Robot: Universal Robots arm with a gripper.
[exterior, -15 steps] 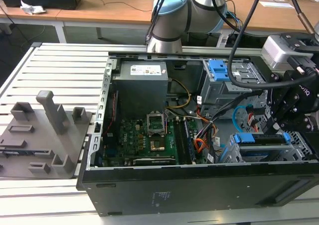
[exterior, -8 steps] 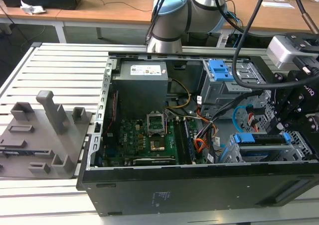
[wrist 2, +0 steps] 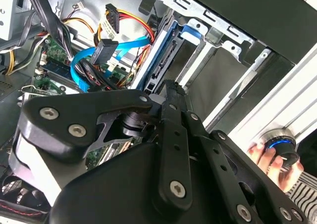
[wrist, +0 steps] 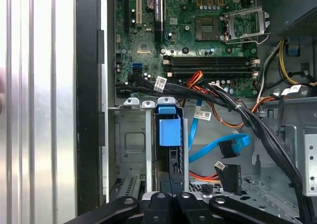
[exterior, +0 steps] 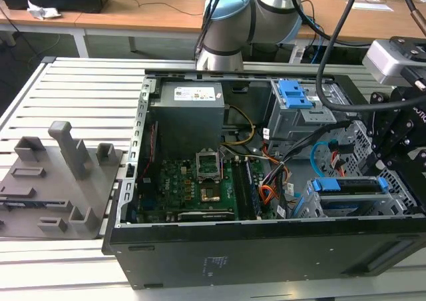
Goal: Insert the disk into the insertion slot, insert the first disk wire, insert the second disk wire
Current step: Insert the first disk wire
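The disk [wrist: 168, 131], silver in a blue carrier, stands on edge inside the insertion slot [wrist: 130, 149], a low grey perforated cage at the case's corner [exterior: 401, 193]. My gripper [wrist: 176, 187] is at the disk's near end, shut on nothing; the exterior view has it [exterior: 386, 174] at the disk's [exterior: 349, 184] right end. The first disk wire [wrist: 229, 177], red, orange and black with a dark plug, lies loose beside the cage [wrist 2: 111, 11]. The second disk wire [wrist: 218, 152], a light-blue loop, hangs unplugged next to it [wrist 2: 81, 70].
A taller grey bay with a blue latch [exterior: 293, 94] stands behind the cage. A thick black cable bundle [wrist: 208, 97] crosses above the wires. Motherboard [exterior: 193, 181] and power supply [exterior: 186, 114] fill the case's left. A hand [wrist 2: 267, 154] holds a knob outside the case.
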